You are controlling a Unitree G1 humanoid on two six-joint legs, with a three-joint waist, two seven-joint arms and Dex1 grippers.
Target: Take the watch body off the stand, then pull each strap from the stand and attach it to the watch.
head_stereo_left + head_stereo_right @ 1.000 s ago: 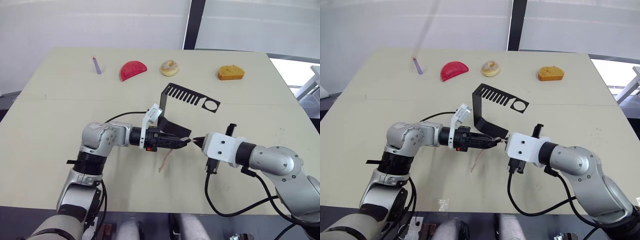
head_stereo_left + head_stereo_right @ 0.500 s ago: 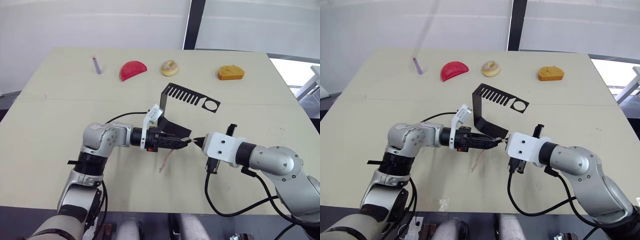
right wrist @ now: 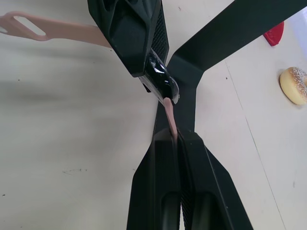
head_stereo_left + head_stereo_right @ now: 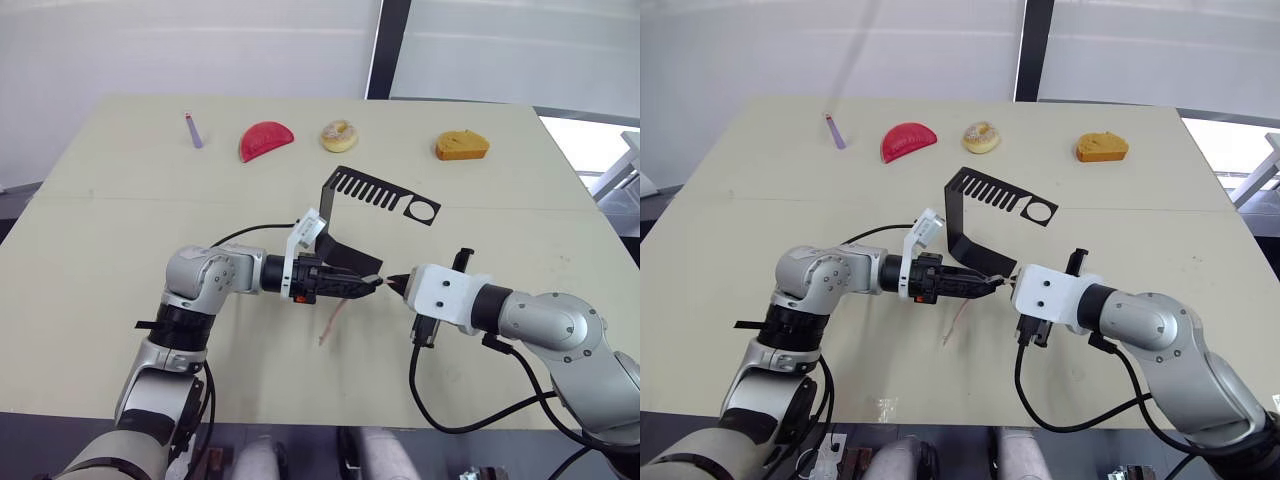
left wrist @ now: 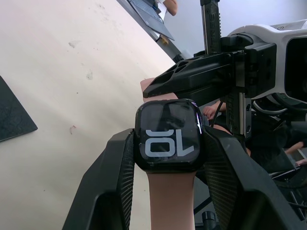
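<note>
The left gripper (image 5: 165,158) pinches the watch (image 5: 168,136); the right gripper (image 3: 173,136) clamps a floppy strap (image 3: 169,115) (best held near its end).

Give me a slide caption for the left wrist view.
Left gripper clamps the watch body, one strap already attached, while the right gripper brings the second strap to its far edge.
</note>
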